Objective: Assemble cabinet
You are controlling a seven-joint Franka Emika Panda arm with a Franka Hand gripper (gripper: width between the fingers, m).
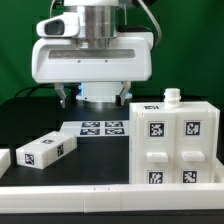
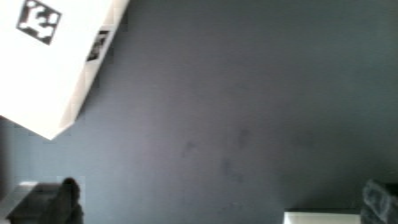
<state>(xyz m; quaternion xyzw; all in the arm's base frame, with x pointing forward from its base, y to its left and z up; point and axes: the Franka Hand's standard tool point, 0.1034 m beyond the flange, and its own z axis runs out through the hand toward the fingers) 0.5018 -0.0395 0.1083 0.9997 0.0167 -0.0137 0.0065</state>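
Nearest the camera, a white ledge (image 1: 100, 196) runs across the whole front of the black table (image 1: 100, 160), whose matte top shows faint scuffs in the wrist view. At the exterior view's left edge, a white piece (image 1: 4, 158) is cut off by the frame, so its shape cannot be told. Just beside it, a loose white block (image 1: 47, 150) lies flat on the table at a slant, with tags on its top and on the end facing the camera. The marker board (image 1: 100, 128) lies flat farther back, at the middle of the table, apart from the block. Above and in front of the board hangs the gripper (image 1: 95, 99) under the arm's broad white housing. Its jaws stand wide apart and hold nothing. In the wrist view, one dark fingertip (image 2: 48, 203) shows at a corner, only bare table lies across the gap, and a white tagged part (image 2: 54, 70) crosses the upper left corner. At the exterior view's right, the cabinet body (image 1: 175, 150) stands upright on the table close behind the ledge. It has four tags on its front and a small white knob (image 1: 172, 96) on top. Behind everything is a plain green wall (image 1: 195, 50).
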